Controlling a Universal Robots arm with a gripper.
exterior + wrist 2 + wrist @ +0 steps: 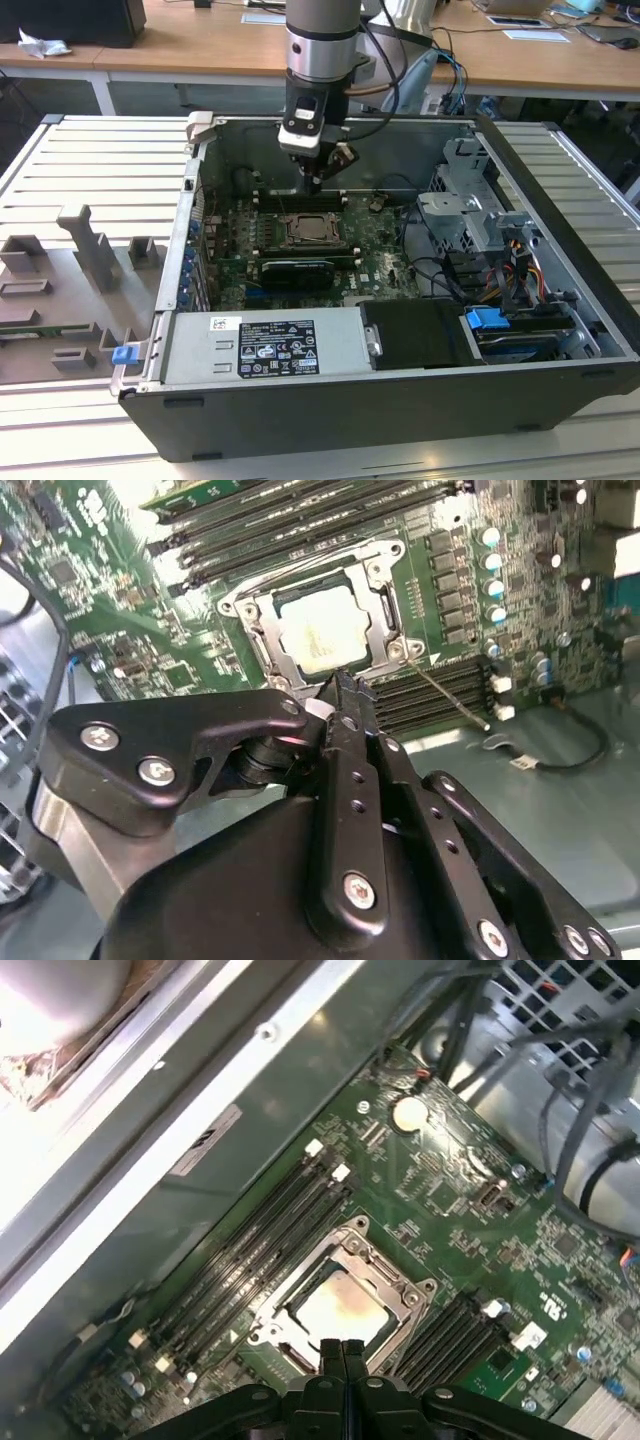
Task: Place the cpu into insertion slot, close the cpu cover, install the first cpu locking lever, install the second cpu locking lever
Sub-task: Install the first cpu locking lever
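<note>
closed fingers poised at the socket edge

the black two-fingered gripper (345, 685) has its fingers pressed together with nothing between them, probably so the narrow tip can push rather than grasp. just beyond the tip sits the square metal-rimmed insertion slot (292, 232), with the small pale silvery square cpu (322, 630) seated in it and the thin silvery frame-shaped cpu cover (385, 605) lying flat around it. a thin metal locking lever (445, 692) angles away beside the tip, seemingly unlatched. farther past the socket, long black memory slots (300, 525) cross the green motherboard (100, 630)

Exterior view high over open case (300, 430); both wrist views close above insertion slot (258, 640) (390, 1260)
</note>
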